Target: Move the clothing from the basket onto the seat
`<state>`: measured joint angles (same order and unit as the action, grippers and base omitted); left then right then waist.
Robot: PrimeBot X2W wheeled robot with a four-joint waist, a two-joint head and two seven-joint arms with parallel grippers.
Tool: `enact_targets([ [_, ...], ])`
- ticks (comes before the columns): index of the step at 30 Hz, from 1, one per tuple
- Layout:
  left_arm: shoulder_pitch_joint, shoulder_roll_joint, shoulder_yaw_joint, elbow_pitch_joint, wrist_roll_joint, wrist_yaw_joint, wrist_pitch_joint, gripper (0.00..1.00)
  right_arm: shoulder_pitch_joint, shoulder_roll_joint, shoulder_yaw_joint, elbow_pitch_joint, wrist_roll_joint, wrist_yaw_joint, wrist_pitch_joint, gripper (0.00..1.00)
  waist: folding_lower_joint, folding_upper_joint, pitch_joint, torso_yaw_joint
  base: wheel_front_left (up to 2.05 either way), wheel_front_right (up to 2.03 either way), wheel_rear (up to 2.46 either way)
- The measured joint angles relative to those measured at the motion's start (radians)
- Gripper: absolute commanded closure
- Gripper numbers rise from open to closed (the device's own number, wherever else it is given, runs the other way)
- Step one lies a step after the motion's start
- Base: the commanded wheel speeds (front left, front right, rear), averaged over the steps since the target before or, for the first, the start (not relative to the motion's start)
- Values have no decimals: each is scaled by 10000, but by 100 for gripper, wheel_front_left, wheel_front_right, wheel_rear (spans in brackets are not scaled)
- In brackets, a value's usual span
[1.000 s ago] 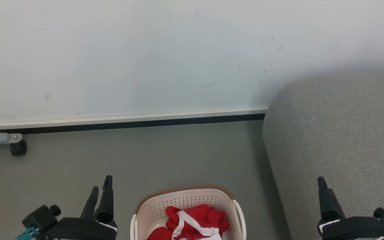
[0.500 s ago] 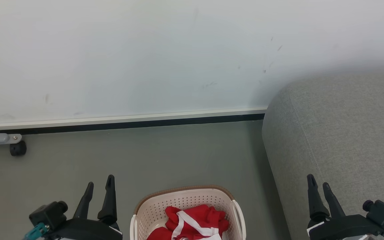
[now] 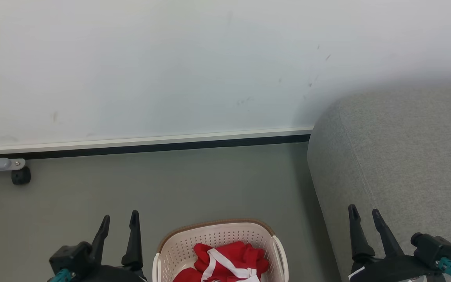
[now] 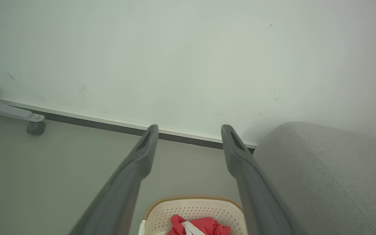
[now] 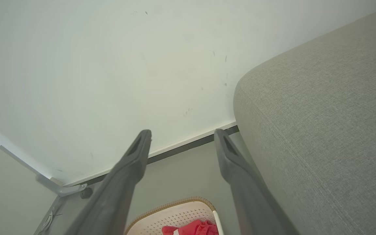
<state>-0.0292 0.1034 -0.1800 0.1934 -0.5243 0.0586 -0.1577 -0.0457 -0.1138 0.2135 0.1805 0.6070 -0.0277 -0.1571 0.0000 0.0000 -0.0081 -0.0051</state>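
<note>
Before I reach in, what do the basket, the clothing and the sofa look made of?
Basket: rigid cream plastic, rows of moulded holes. Clothing: soft red fabric, probably synthetic, rumpled folds. Sofa: grey woven upholstery, matte, visible weave and seam.

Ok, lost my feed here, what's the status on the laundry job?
Left gripper open, right gripper open, both empty. Clothing in basket. Seat right of basket, nothing between.

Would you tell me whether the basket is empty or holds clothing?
Not empty: crumpled red clothing with white trim lies inside the basket, against its perforated wall.
</note>
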Motion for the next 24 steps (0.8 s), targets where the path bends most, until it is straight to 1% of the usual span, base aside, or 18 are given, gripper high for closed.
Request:
enact_targets([
  [11,195,2,-217,-42,1459,299,-408,0,203,-171,270,-125,-1404,-240,-395,0,0,0,-91,-26,0,0,0],
  [14,213,10,-270,-42,1810,309,-506,0,251,-207,332,-182,-1822,-267,-512,0,0,0,-116,-34,0,0,0],
  [20,402,29,-437,-23,2569,384,-746,0,402,-278,500,-284,-2566,-424,-736,0,0,0,-160,-49,0,0,0],
  [24,402,36,-518,-23,3133,433,-888,0,408,-337,612,-382,-3127,-445,-874,0,0,0,-183,-56,0,0,0],
])
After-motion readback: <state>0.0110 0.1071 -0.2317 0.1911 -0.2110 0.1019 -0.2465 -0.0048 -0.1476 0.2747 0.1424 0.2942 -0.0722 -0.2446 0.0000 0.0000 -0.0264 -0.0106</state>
